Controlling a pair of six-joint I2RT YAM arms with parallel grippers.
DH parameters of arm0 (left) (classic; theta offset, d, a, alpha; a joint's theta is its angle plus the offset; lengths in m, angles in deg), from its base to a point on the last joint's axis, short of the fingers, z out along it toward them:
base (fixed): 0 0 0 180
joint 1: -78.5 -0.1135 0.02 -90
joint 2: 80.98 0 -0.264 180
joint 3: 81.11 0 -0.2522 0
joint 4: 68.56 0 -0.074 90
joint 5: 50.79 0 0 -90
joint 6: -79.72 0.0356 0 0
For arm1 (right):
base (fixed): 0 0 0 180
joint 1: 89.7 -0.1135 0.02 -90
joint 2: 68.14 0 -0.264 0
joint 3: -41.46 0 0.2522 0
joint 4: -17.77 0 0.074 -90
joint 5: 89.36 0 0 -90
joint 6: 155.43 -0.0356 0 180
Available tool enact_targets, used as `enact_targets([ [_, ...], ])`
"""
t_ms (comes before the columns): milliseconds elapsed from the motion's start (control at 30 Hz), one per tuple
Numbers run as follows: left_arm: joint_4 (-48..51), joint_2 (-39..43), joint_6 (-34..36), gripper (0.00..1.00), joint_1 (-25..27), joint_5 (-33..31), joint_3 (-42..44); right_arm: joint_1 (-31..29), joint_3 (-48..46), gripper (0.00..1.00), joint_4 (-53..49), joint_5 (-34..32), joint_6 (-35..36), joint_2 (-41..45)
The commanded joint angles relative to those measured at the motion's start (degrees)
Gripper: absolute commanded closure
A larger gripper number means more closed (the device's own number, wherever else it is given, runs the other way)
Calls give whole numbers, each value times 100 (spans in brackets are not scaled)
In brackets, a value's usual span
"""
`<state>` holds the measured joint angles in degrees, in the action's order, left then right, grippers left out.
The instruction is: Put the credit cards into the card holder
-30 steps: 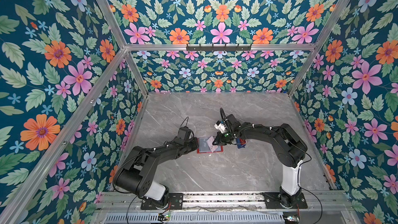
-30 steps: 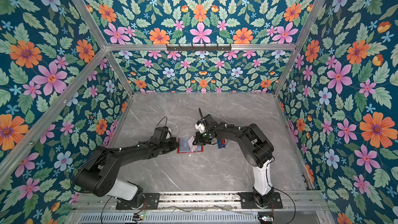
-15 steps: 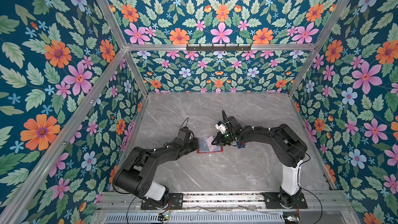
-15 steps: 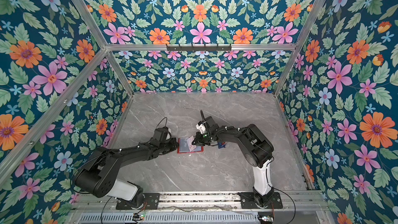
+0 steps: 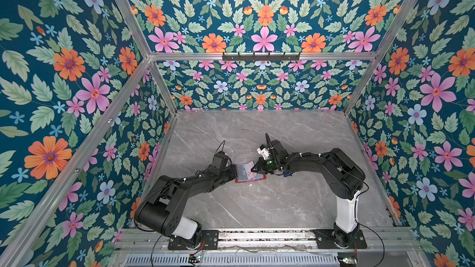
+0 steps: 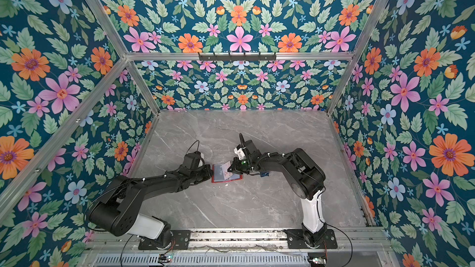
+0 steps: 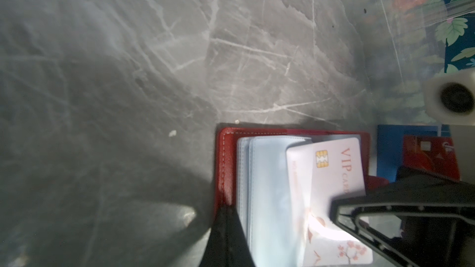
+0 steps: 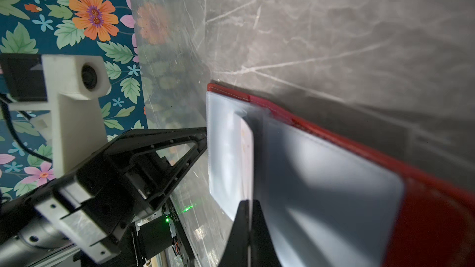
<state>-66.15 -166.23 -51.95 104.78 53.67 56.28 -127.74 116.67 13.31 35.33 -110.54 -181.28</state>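
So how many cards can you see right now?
2. A pale VIP card, pinched in the right hand, stands among the wallet sleeves; a red card lies on the blue tray beside the wallet. More may be hidden.

We count one card holder (image 5: pixel 246 175) on one bench (image 5: pixel 257 206). We count two cards: one pale card (image 7: pixel 334 173) marked VIP and one red card (image 7: pixel 431 157). We count one blue tray (image 7: pixel 390 150). We count two claws: left claw (image 5: pixel 234 173), right claw (image 5: pixel 255 169).
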Motion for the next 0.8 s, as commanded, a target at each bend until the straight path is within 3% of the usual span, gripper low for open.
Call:
enact_targets([
  [0, 617, -48, 1, 96, 26, 11, 57, -60, 25, 100, -22, -230, -114, -67],
  [233, 652, -17, -2, 96, 35, -57, 63, -96, 37, 99, -276, -381, -26, -11],
  [533, 672, -40, 17, 96, 43, -62, 18, -218, 297, 62, -1115, -934, 441, 213],
  [767, 696, -45, 35, 96, 52, -66, 1, -388, 632, 49, -1939, -1675, 807, 322],
])
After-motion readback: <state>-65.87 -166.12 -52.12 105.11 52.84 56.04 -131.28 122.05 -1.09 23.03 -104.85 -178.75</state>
